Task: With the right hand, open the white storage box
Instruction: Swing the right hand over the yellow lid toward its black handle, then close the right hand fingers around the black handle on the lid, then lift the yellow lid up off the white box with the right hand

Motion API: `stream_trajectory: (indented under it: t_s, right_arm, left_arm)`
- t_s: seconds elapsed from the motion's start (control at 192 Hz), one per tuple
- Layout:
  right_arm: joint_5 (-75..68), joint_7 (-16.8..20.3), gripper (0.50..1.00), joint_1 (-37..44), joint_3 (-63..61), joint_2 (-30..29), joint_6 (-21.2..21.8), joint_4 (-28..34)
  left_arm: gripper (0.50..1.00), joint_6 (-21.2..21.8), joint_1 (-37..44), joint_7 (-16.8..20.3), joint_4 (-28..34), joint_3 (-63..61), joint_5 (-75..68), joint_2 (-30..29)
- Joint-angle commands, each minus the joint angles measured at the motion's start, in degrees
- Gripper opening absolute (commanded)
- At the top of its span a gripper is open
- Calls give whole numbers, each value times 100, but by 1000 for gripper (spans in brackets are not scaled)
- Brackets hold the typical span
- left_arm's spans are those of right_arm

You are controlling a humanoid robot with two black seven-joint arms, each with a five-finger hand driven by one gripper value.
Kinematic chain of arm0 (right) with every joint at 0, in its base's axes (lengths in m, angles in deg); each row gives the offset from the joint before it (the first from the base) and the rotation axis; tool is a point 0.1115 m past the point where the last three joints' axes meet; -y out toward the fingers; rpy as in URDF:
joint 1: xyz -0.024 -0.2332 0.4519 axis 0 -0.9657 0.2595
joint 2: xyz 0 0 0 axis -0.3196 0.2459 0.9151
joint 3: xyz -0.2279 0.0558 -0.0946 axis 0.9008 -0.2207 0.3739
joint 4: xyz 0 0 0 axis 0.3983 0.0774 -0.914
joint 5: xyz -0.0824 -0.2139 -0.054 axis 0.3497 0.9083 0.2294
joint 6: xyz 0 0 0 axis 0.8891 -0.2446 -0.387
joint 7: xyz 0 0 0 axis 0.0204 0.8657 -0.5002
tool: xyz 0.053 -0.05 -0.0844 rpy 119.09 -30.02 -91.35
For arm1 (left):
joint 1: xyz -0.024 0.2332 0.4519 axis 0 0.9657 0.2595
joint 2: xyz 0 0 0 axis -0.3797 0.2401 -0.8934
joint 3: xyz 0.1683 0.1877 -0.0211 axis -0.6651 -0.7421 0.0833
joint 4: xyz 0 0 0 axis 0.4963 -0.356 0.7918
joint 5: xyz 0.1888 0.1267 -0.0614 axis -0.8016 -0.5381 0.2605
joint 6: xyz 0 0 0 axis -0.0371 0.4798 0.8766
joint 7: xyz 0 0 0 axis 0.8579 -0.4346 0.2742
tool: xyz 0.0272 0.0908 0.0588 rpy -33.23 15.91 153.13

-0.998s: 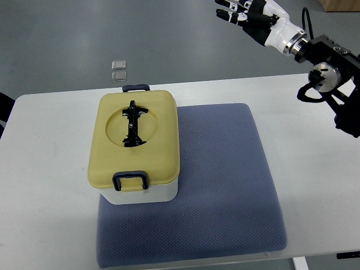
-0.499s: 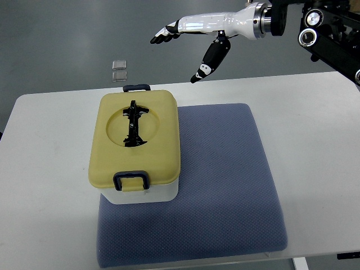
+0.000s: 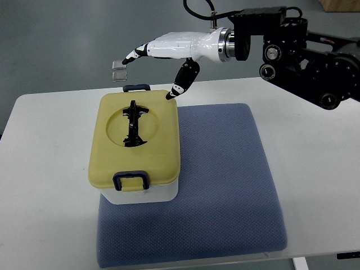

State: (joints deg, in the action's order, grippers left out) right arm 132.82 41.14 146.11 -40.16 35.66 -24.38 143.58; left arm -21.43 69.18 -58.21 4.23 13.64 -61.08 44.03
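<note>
Top view: white storage box (image 3: 140, 194) sits on the left part of the blue mat (image 3: 225, 185), which lies on the white counter (image 3: 45, 185). The box's yellow lid (image 3: 152, 143) is on and closed. A black carry handle (image 3: 132, 124) lies folded flat in the round recess at the lid's middle. A dark blue latch (image 3: 130, 180) is at the lid's near edge, and a second latch (image 3: 136, 88) is at the far edge. Both look clipped down, though the far one is too small to be sure.

My right hand (image 3: 169, 53) comes in from the box's far right side, white with black tips, and hovers above the far edge of the box. My fingers (image 3: 132, 55) are stretched out flat and loosely spread, holding nothing, pointing past the far latch. My thumb (image 3: 183, 79) hangs down apart from them, its tip just above the far right corner of the lid; I can't tell if it touches. My black forearm and wrist joint (image 3: 292, 50) run off to the right of the box, above the counter's far edge.

Two small clear squares (image 3: 118, 70) lie on the grey floor (image 3: 56, 39) beyond the box, past the counter's far edge. The mat's right half, away from the box, is bare.
</note>
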Motion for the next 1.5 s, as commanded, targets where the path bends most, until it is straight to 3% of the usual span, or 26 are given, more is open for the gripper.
stream_trajectory:
  t_s: [0.0,0.66,0.78,0.863,0.93,0.972,1.039,1.497]
  right_arm:
    - [-5,0,930,-180,-9,-98,-123,-1]
    - [12,35,911,-830,-17,-863,-966,-203]
    - [12,44,858,-865,-9,-977,-1072,-212]
    - [12,44,774,-874,-9,-995,-1116,-230]
    - [12,44,668,-874,-9,-1003,-1177,-239]
    - [12,52,627,-865,-9,-1003,-1195,-239]
    - [12,44,500,-857,-9,-995,-1195,-230]
    - [-102,-62,500,-356,-343,-819,-1142,-116]
  left_arm:
    - [1000,1,0,0,0,0,0,0]
    - [1000,1,0,0,0,0,0,0]
    - [1000,1,0,0,0,0,0,0]
    - [1000,1,0,0,0,0,0,0]
    - [1000,1,0,0,0,9,0,0]
    - [1000,1,0,0,0,9,0,0]
    - [1000,1,0,0,0,9,0,0]
    - [1000,1,0,0,9,0,0,0]
